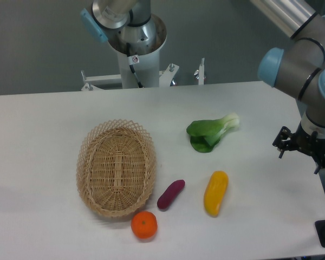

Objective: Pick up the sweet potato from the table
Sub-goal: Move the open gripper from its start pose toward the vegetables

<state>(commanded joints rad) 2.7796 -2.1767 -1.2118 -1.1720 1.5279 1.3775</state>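
Note:
The sweet potato point(170, 194) is a slim dark purple piece lying on the white table point(43, 124), just right of the basket's front end. It lies free, with nothing touching it. My gripper point(306, 146) is far off at the table's right edge, seen only as black hardware under the grey and blue wrist. It is well apart from the sweet potato, and its fingers do not show clearly enough to tell whether they are open or shut.
A woven wicker basket point(116, 168) stands left of the sweet potato. A round orange fruit point(144, 225) lies in front, a fatter yellow vegetable point(215, 193) to the right, and a green bok choy point(211, 134) behind. The robot's base point(138, 49) rises at the back.

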